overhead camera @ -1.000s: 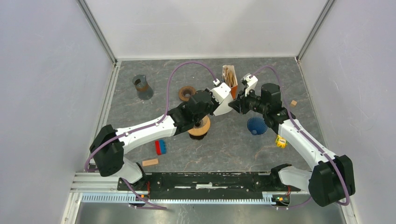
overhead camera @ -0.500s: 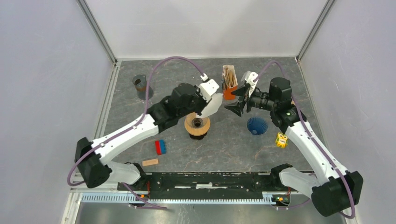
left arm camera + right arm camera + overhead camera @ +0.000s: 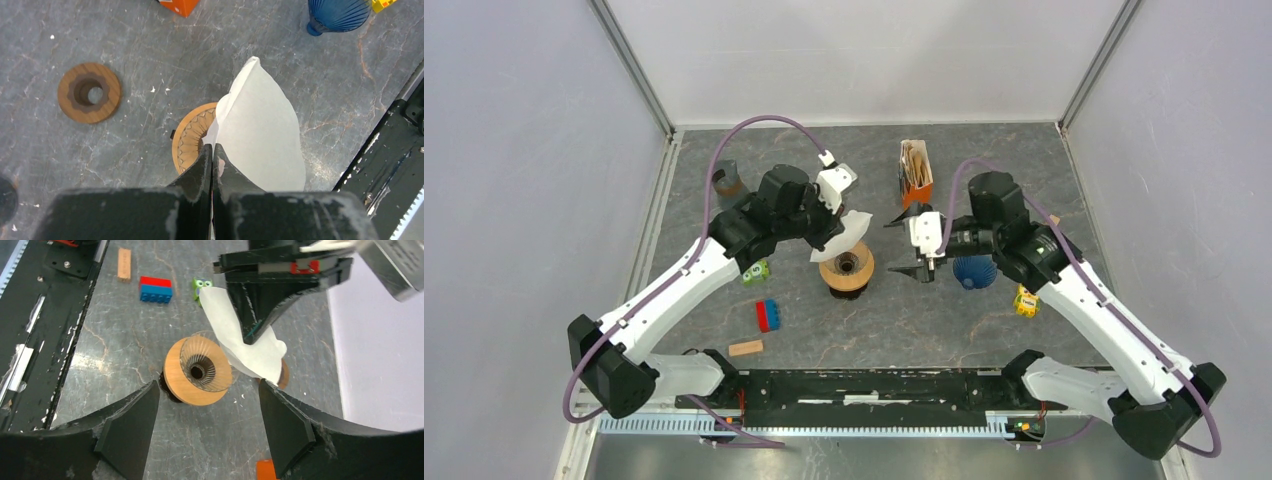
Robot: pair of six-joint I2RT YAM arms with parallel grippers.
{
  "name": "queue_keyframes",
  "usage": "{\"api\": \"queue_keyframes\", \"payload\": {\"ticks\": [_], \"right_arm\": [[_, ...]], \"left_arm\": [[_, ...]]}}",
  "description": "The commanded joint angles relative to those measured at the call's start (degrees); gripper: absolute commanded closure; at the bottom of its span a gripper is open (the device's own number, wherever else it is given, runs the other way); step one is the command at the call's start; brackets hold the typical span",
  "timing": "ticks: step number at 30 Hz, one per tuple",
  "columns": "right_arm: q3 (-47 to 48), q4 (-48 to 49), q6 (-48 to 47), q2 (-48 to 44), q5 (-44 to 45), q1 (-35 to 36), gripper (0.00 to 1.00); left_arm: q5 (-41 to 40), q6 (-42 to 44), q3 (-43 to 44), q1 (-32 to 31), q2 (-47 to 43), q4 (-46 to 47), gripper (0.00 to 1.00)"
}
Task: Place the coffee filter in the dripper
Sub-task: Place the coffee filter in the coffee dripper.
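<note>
A white paper coffee filter point(image 3: 848, 232) hangs from my left gripper point(image 3: 831, 230), which is shut on its edge; the fingertips point(image 3: 207, 150) pinch together on the paper. The filter point(image 3: 260, 130) floats just above the far rim of the dripper point(image 3: 846, 268), a wood-rimmed ribbed glass cone standing mid-table. In the right wrist view the filter point(image 3: 240, 342) hangs behind the dripper point(image 3: 197, 371) without touching it. My right gripper point(image 3: 906, 248) is open just right of the dripper, its fingers point(image 3: 130, 425) empty and pointing at it.
An orange box of brown filters point(image 3: 915, 172) stands at the back. A blue dripper point(image 3: 974, 270) and a yellow toy point(image 3: 1025, 301) sit under the right arm. A wooden ring point(image 3: 89, 92), dark cup point(image 3: 727, 178), green owl point(image 3: 756, 272), red-blue brick point(image 3: 768, 314) and wooden block point(image 3: 745, 348) lie left.
The left arm drew the filter away from the orange box, left over the dripper. The right gripper opened wide and swung up to the dripper's right side.
</note>
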Motion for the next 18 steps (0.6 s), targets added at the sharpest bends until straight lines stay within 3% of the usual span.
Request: {"api": "queue_keyframes", "payload": {"ticks": [1, 18], "right_arm": [[4.5, -4.4, -6.7, 2.6, 4.6, 3.9, 0.20], [5.5, -3.0, -11.1, 12.6, 20.6, 16.8, 0.23]], "left_arm": [[3.1, -3.8, 1.1, 1.0, 0.2, -2.5, 0.98], [4.9, -5.3, -3.5, 1.5, 2.9, 0.9, 0.98]]}}
